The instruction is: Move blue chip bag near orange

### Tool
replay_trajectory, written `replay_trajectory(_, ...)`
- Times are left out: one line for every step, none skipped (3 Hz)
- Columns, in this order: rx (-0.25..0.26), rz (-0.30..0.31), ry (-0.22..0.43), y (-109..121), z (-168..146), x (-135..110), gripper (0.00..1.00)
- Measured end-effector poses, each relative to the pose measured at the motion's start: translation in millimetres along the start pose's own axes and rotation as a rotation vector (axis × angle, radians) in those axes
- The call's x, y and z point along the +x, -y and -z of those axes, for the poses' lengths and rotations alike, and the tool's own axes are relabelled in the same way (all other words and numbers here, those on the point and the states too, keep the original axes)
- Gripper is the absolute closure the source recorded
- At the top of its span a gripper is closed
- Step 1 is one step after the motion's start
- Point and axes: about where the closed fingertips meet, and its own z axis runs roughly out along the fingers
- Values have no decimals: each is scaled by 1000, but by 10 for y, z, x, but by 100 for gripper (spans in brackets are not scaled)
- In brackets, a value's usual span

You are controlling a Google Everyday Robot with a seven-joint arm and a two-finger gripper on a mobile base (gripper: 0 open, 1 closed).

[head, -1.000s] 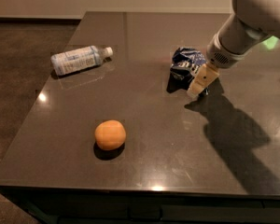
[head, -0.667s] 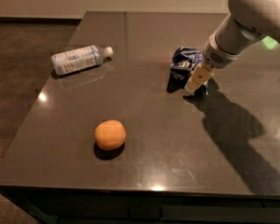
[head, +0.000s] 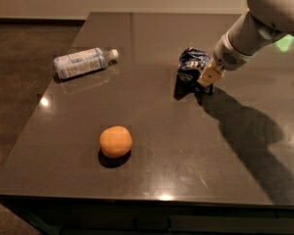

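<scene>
The blue chip bag, crumpled dark navy foil with white lettering, sits on the dark table right of centre. The orange lies near the table's front, well to the left of and nearer than the bag. My gripper comes in from the upper right on a white arm and is down at the bag's right side, its tan fingers against the bag.
A clear plastic water bottle lies on its side at the table's back left. The table's front edge runs just below the orange and the left edge drops to a dark floor.
The gripper has moved slightly left and closer in against the bag's right side. The bag, orange and bottle have stayed in place.
</scene>
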Motion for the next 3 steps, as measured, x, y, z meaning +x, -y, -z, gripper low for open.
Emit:
replay_trajectory(-62, 87, 57, -235, 248, -47, 100)
replay_trajectory(-164, 233, 138, -659, 513, -92, 100)
replay_trajectory(-237, 355, 199, -1033, 588, -97, 100)
